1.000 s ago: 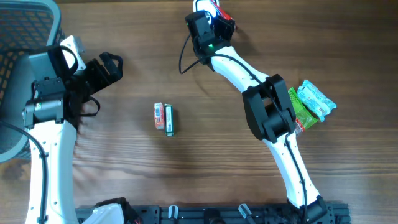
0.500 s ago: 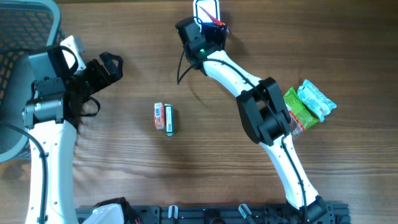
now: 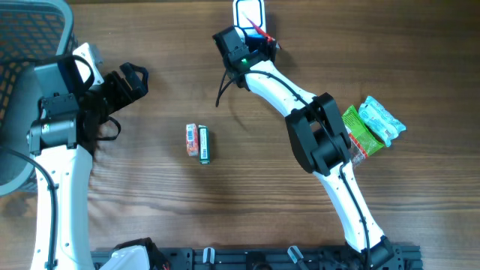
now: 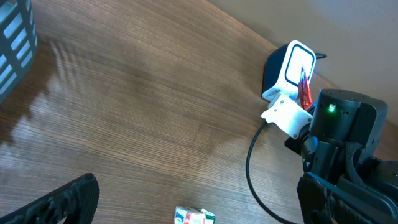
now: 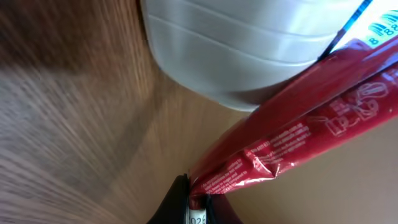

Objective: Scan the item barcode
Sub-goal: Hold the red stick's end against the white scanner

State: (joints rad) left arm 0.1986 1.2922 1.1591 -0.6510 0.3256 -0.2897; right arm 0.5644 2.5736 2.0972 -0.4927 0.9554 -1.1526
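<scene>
My right pincer [image 5: 194, 205] is clamped tight on the lower edge of the red packet [image 5: 292, 127]. It is glossy, crinkled foil with white print running along it and a pale label patch at its far end. The packet slants up across the rounded white scanner [image 5: 249, 50], right at its face; I cannot tell whether they touch. From above, it shows as a thin red sliver just beside the scanner at the far edge of the table [image 3: 150, 195]. My left pincer [image 3: 133, 82] hangs spread wide with nothing in it, well apart, near the mesh basket [image 3: 22, 45]. Two small boxes [image 3: 197, 141] lie side by side mid-table. A green packet [image 3: 360, 131] and a pale blue packet [image 3: 381, 120] sit at the right.
</scene>
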